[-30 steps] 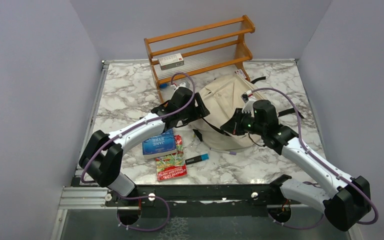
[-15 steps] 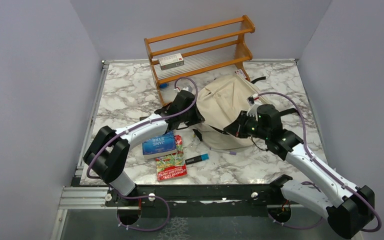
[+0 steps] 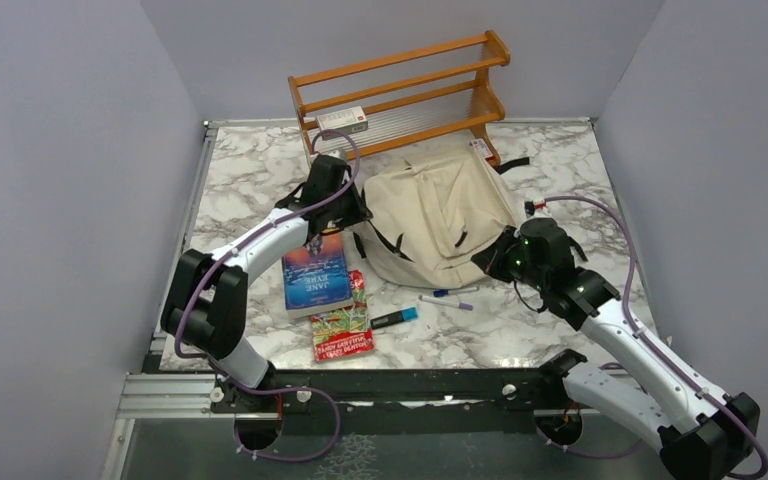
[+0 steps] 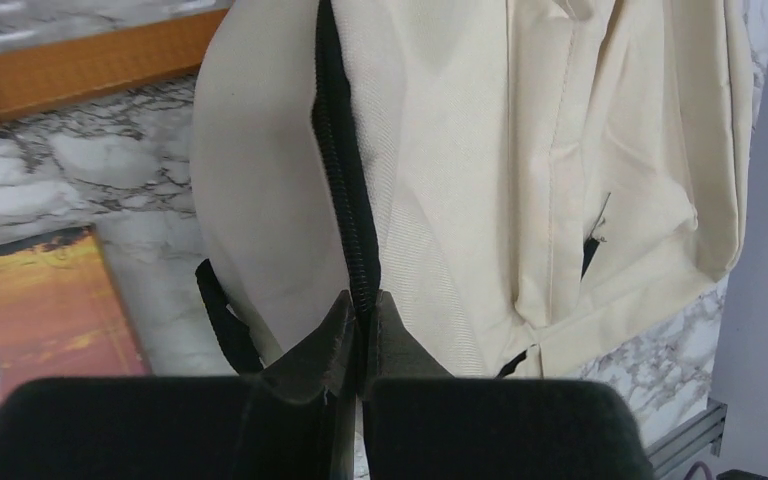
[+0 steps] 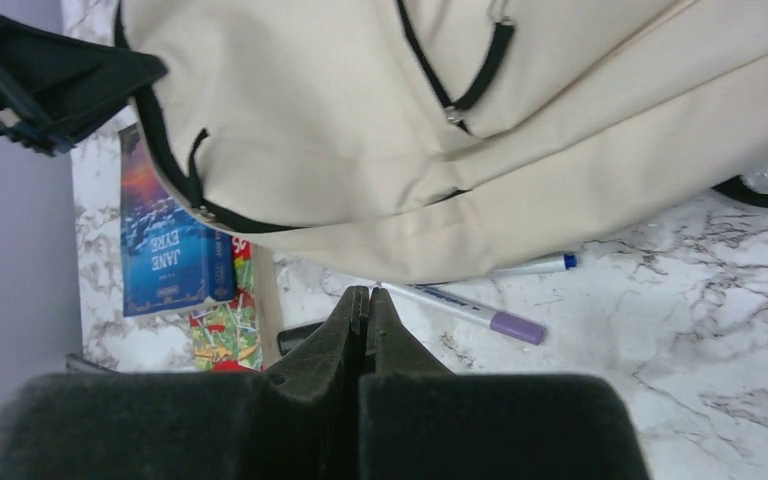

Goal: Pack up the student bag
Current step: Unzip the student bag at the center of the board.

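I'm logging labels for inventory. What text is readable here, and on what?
"JANE EYRE": on the blue book cover.
Red packet: print too blurred to read.
Box on the rack: print too small to read.
Pen: marking unreadable.

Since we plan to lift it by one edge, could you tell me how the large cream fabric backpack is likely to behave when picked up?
The large cream fabric backpack will probably sag and fold: its cloth lies creased and flat. It looks light, seemingly near empty. The left tool, pinching its black zipper edge, would likely lift only that edge.
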